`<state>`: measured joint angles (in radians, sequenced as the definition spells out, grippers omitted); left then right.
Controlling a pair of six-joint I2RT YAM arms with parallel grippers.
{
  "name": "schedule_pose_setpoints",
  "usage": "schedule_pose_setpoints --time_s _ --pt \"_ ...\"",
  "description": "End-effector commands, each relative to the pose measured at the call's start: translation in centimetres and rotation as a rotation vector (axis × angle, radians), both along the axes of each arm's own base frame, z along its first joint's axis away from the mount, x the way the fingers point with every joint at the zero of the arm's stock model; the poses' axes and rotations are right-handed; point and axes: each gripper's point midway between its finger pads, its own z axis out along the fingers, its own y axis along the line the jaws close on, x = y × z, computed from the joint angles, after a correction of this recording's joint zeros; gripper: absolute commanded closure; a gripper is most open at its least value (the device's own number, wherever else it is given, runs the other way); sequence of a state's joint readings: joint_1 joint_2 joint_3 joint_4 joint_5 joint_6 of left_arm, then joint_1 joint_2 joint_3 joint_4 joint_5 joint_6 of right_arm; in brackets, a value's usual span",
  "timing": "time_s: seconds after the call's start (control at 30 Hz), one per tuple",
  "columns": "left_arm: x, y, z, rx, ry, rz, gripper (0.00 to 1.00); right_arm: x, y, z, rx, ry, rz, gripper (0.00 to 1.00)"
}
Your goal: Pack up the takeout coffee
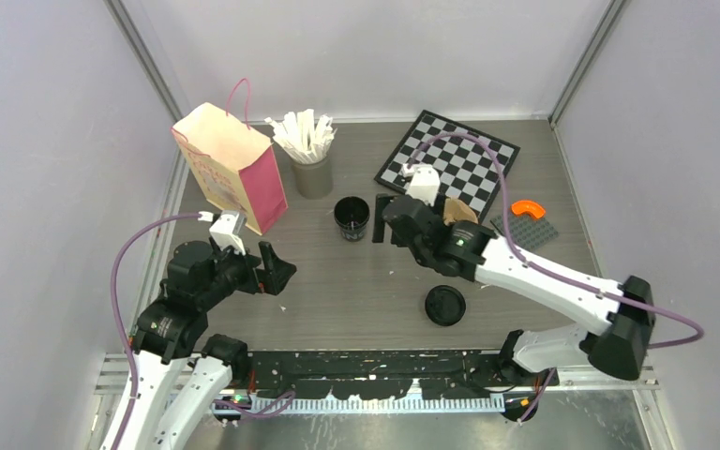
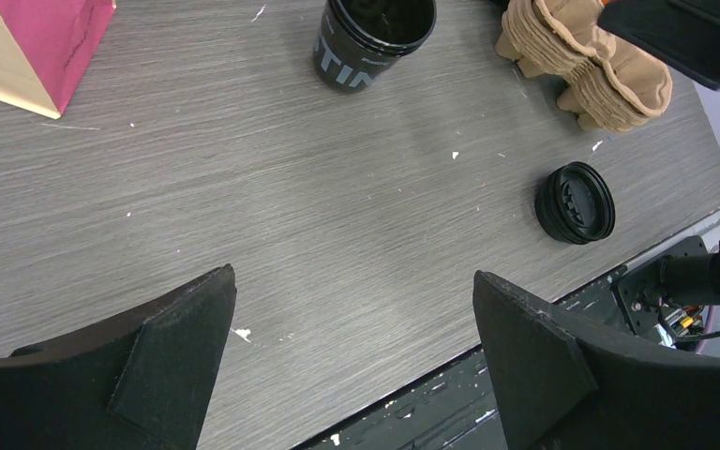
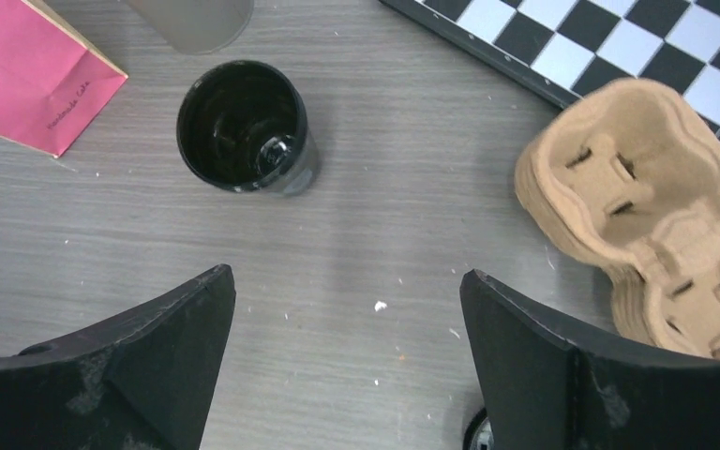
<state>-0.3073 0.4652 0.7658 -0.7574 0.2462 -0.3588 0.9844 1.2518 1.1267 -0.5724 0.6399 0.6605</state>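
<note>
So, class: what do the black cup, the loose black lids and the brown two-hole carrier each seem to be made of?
Black cup: coated paper or plastic, hard to tell; smooth wall, printed lettering, shiny inside.
Lids: likely plastic; crisp moulded ridges, slight sheen.
Carrier: moulded paper pulp, matte tan; soft rounded edges, punched tabs.

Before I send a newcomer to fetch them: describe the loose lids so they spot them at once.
On the grey wood-grain table, look near the front edge, right of centre. A small stack of round black lids lies flat there alone. Unlike the open black cup farther back, it is a low, ribbed stack.
</note>
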Motion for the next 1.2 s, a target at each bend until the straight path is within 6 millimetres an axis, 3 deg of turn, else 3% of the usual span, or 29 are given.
schedule_pose_setpoints --time_s 0.0,0.07,0.13,0.2,0.33,0.47,0.67,0.93,1.17 --pt "0.5 0.0 0.6 -0.009 -0.035 0.008 0.00 3.7 2.9 3.1 0.030 -0.107 -0.011 0.09" --pt "0.4 0.0 0.8 -0.012 -0.044 0.009 0.00 5.4 4.8 3.1 0.041 -0.087 0.028 0.12" --pt "0.4 0.1 0.9 -0.014 -0.050 0.011 0.00 7.0 5.8 2.1 0.013 -0.047 0.027 0.26" --pt "0.4 0.1 0.9 -0.014 -0.053 0.013 0.00 8.5 6.3 1.2 -0.025 -0.027 0.014 0.42" --pt "0.4 0.1 0.8 -0.013 -0.052 0.015 0.00 10.8 6.5 -0.7 -0.112 0.010 -0.004 0.57" --pt "0.3 0.2 0.9 -0.014 -0.054 0.014 0.00 11.7 6.8 -3.0 -0.138 0.085 0.038 0.57" --pt "0.3 0.0 0.9 -0.016 -0.051 0.007 0.01 12.0 7.0 -4.9 -0.128 0.147 0.084 0.59" --pt "0.3 0.0 0.8 -0.016 -0.049 0.007 0.01 12.3 7.3 -6.8 -0.163 0.184 0.101 0.65" --pt "0.4 0.0 0.8 -0.016 -0.048 0.008 0.01 12.8 6.9 -7.1 -0.198 0.176 0.082 0.72"
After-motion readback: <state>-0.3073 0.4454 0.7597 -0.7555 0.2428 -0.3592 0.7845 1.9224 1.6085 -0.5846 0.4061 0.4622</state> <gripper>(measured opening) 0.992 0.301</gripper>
